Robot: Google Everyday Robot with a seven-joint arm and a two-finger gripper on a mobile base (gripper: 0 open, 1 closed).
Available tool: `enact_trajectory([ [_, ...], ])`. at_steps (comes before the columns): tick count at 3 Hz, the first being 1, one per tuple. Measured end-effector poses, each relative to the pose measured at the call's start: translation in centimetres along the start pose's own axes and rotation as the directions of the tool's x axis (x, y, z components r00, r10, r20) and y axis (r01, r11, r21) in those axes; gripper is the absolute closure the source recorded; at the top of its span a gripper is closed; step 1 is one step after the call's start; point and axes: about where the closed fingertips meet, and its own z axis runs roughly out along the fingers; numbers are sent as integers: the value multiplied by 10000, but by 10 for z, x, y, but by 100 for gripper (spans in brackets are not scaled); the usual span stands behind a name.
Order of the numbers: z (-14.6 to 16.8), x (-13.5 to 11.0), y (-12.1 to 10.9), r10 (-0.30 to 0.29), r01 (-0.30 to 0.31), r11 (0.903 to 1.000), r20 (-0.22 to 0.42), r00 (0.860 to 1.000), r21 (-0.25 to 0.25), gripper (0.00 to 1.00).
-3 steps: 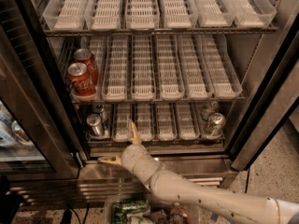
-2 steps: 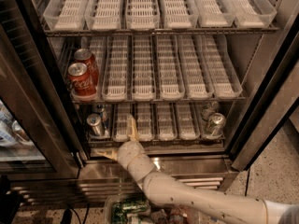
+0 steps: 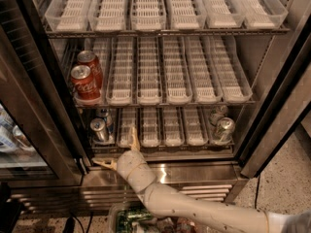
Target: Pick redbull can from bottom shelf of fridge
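Two slim silver-and-blue redbull cans stand in the leftmost lane of the bottom shelf [image 3: 165, 132], the front one [image 3: 99, 129] and a second [image 3: 105, 115] just behind it. My gripper [image 3: 118, 150] is open in front of the steel sill [image 3: 194, 172], just below and right of the front can. One finger [image 3: 133, 139] points up over the shelf's front edge. The other [image 3: 103, 163] points left over the sill. It touches no can. The fridge [image 3: 272, 110] stands with its door open.
Two red Coca-Cola cans [image 3: 85, 84] stand at the left of the middle rack. Two fatter silver-grey cans [image 3: 224, 129] stand at the right of the bottom shelf. The dark door frame [image 3: 43, 106] is at the left. Green packaging [image 3: 131, 221] lies below my arm.
My arm and gripper have shifted a little to the left, closer to the redbull cans. The fingers stay spread. The cans have not moved.
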Motion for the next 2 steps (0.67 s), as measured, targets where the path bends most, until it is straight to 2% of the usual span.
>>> enact_trajectory([
  [1,6,-3,30,1426,-1428,9897,286,9894,57,0],
  [2,12,-11,50,2194,-2218,9746,650,9735,317,0],
])
